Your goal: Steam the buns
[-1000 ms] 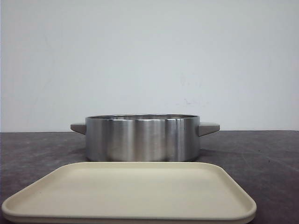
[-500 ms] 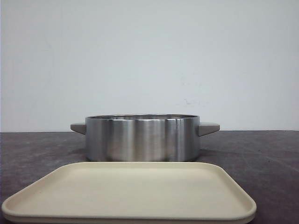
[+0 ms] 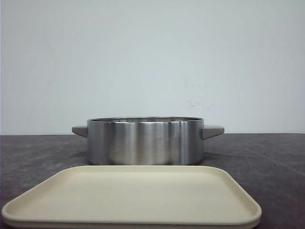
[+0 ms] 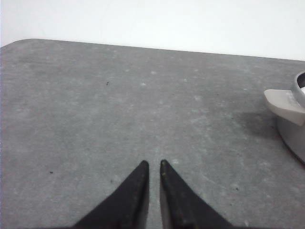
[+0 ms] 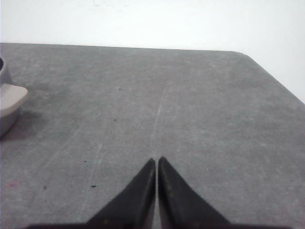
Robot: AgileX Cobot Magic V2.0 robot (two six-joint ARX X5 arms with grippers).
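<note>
The dark grey speckled stone tabletop (image 3: 267, 157) carries everything; on it, nearest the camera, lies a cream rounded-rectangular plastic tray (image 3: 133, 198), its surface bare; just behind the tray stands a low round brushed-steel pot (image 3: 145, 141) with two stubby beige side handles, its rim too high in the front view to show what lies inside; no panda-faced bun shows in any view, so where the buns are cannot be told. The left gripper (image 4: 153, 167), off to the pot's left with one beige handle (image 4: 286, 105) at the edge of its view, hovers over bare tabletop with its black pointed fingers (image 4: 136, 191) nearly together, a thin gap between the tips, nothing held; the right gripper (image 5: 156, 162), off to the pot's right, has its fingers (image 5: 138, 195) pressed tip to tip, likewise empty; the pot's other handle (image 5: 12, 98) is at the edge of its view.
</note>
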